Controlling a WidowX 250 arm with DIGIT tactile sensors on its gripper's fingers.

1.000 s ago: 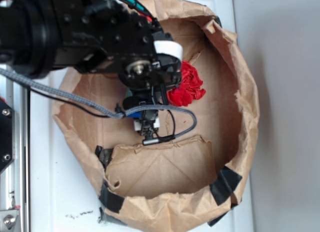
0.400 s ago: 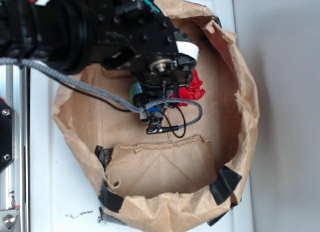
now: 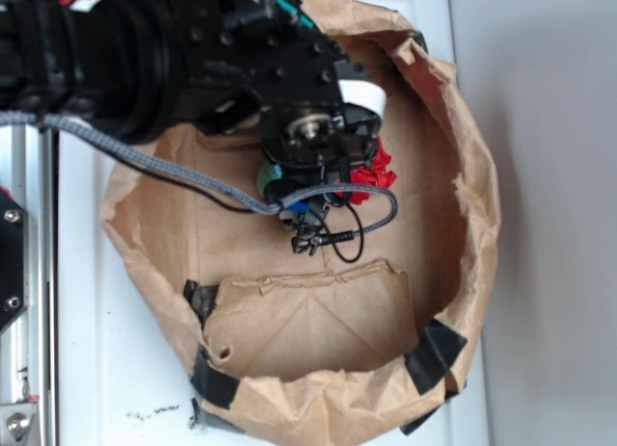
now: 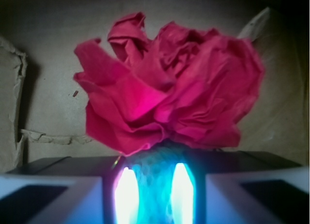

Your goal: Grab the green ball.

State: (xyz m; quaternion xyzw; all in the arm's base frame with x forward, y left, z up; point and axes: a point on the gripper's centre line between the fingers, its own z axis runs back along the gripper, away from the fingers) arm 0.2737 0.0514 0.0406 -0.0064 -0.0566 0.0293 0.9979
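We record, inside the paper bag [image 3: 453,224], our gripper [image 4: 154,195] with its jaws closed on the green ball [image 4: 155,185], which sits low in the wrist view just in front of the red paper wad [image 4: 169,83], under the black arm [image 3: 145,61].

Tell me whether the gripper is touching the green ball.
Touching. In the wrist view the green ball fills the space between the gripper's fingers, no gap either side.

Green ball [image 4: 154,185], apparently between jaws, below red wad [image 4: 169,83].
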